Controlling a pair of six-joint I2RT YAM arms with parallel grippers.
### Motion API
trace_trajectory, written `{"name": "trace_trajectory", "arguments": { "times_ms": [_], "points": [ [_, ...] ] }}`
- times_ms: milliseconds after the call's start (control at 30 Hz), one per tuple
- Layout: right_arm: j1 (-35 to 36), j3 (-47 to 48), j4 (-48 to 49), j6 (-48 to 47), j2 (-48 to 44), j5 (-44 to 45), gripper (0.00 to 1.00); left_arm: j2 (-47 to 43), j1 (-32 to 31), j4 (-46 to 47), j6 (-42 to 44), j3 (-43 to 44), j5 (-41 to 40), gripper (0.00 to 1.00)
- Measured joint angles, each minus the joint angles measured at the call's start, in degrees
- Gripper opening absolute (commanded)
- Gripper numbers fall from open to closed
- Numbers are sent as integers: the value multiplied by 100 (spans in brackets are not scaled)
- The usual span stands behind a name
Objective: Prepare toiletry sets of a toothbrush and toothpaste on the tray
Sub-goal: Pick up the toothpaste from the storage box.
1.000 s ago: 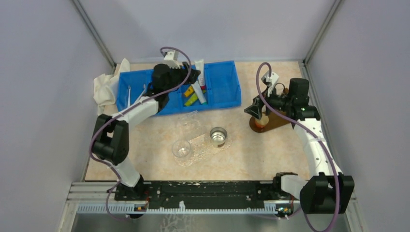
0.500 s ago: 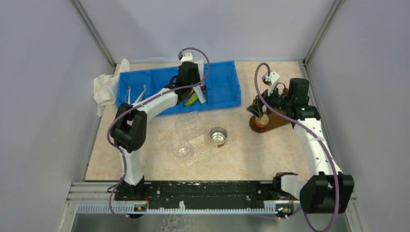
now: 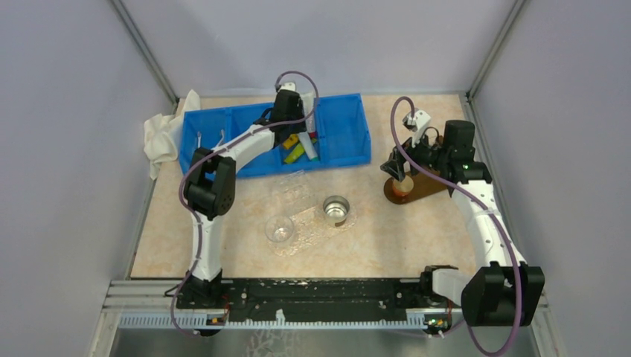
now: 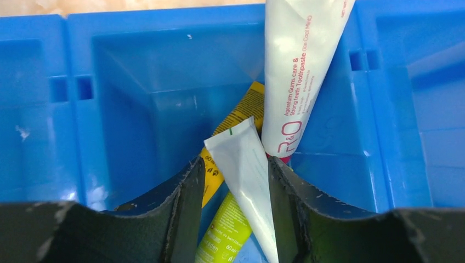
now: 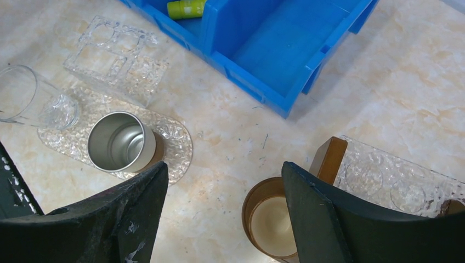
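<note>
My left gripper [image 3: 292, 137] is down in the middle compartment of the blue bin [image 3: 342, 141]. In the left wrist view its jaws [image 4: 236, 163] stand narrow on either side of a small white toothpaste tube [image 4: 244, 170] lying slantwise between them. A yellow tube [image 4: 241, 112] and a green tube [image 4: 225, 230] lie under it. A larger white toothpaste tube [image 4: 299, 71] leans on the bin's back wall. Two toothbrushes [image 3: 199, 141] stand in the bin's left compartment. My right gripper [image 3: 394, 175] is open and empty over the brown tray [image 3: 428, 186].
A clear glass tray [image 3: 309, 223] in the middle holds a metal cup [image 3: 335, 210] and a glass cup [image 3: 280, 229]. A clear holder [image 3: 290, 186] lies behind it. A brown cup [image 5: 274, 219] sits under my right gripper. A white cloth [image 3: 160, 134] lies far left.
My left arm has stretched out and lowered its gripper into the bin's middle compartment, over the tubes. The right arm has barely moved.
</note>
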Motion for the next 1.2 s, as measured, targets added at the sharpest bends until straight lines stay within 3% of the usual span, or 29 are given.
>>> {"name": "trace_trajectory", "arguments": {
  "times_ms": [433, 767, 900, 1067, 1200],
  "points": [
    [0, 0, 4, 0, 0, 0, 76, 761, -4, -761, 138, 737, 205, 53],
    [0, 0, 17, 0, 0, -2, 76, 953, 31, -841, 164, 1012, 435, 45],
    [0, 0, 17, 0, 0, -2, 76, 953, 44, -824, 179, 1010, 520, 35],
    [0, 0, 22, 0, 0, -4, 76, 955, 59, -553, 160, 907, 946, 0],
    [0, 0, 22, 2, 0, -4, 76, 953, 168, -457, 133, 848, 1300, 0]
  ]
}}
